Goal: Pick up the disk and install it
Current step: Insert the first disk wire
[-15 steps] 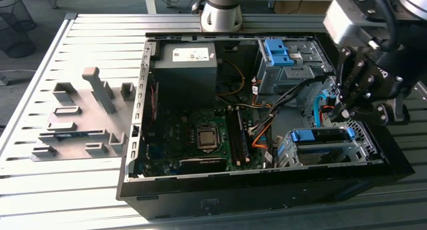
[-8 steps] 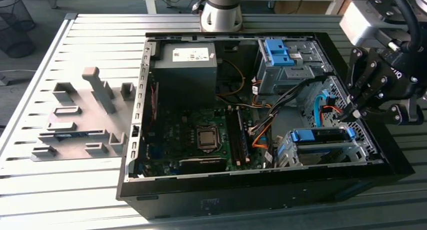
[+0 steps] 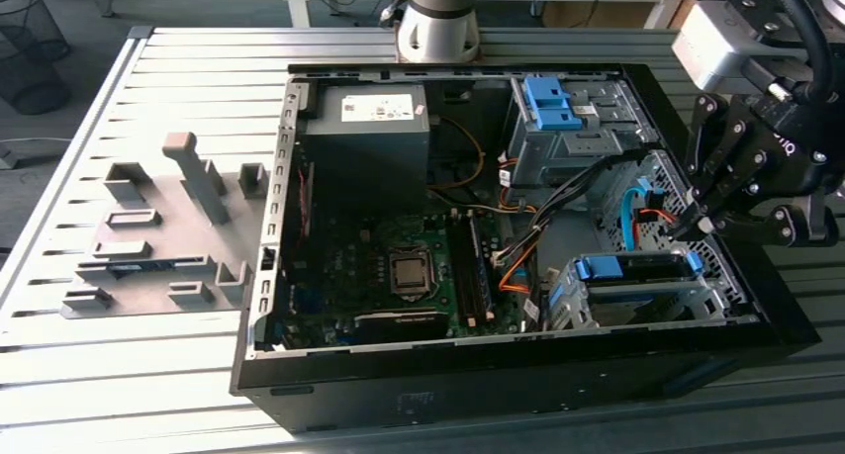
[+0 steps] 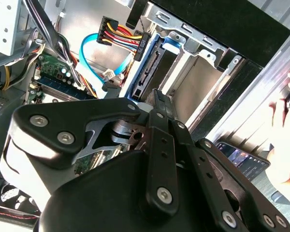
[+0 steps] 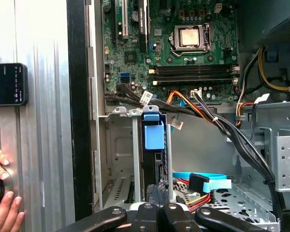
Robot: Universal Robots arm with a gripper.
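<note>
Disk seated in the drive cage, gripper just behind it.

The disk (image 5: 153,140), with its blue plastic frame, stands on edge in a slot of the metal drive cage (image 3: 634,296) at the near right corner of the open computer case (image 3: 528,375) in the exterior view, apparently slid home so its connector end faces the loose blue data cable (image 5: 210,182) and the coloured power plug (image 4: 121,35). The gripper (image 5: 159,191) sits close to that rear end, its fingers (image 5: 163,189) drawn together and gripping nothing that I can make out. A person's hand (image 5: 2,208) rests on the slatted worktop (image 3: 133,375) outside the case, near a phone (image 5: 8,84).
</note>
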